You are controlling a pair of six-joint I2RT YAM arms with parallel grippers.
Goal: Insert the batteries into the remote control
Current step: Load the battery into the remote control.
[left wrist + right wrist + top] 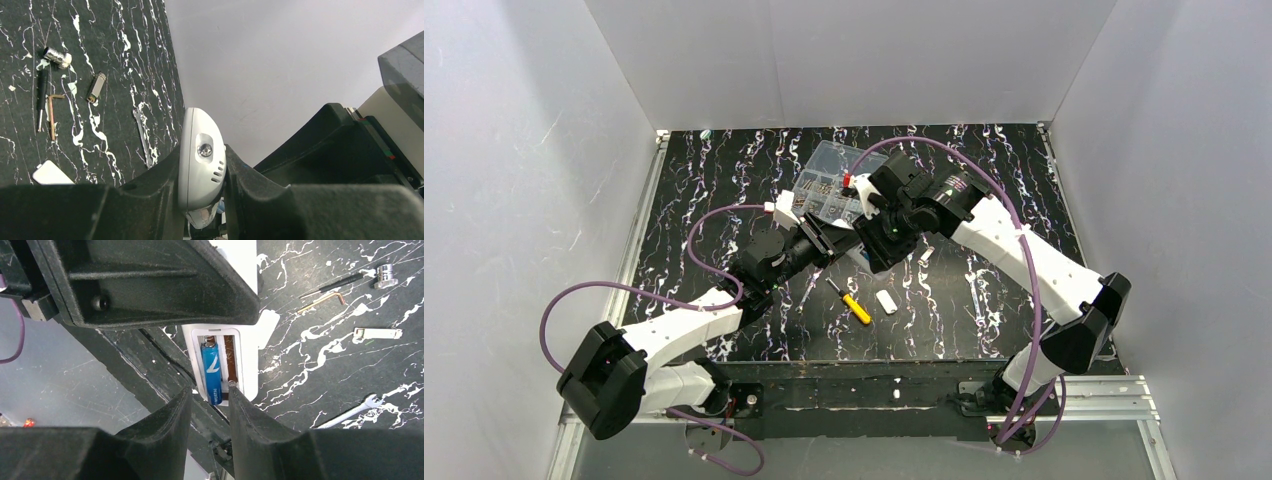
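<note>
Right jaws fill the bottom of the right wrist view, a little apart, their fingertips point(186, 402) straddling the near end of a blue battery point(212, 372). The gap looks wider than the cell, so I read them as open rather than gripping. That battery lies in one slot of the remote control point(247, 375), its far end toward the spring, and the second slot point(231, 357) beside it holds nothing. Just beyond, the left jaws are closed on the remote, holding it above the surface point(325, 365) with the open compartment turned toward the right arm. To do this step well, press the near end down gently until the cell sits flush, pushing toward the spring rather than sideways, while the left arm keeps the remote steady. No second battery shows in any view. Farther off on the surface lie the small white cover point(268, 327) and a wrench point(350, 412).
</note>
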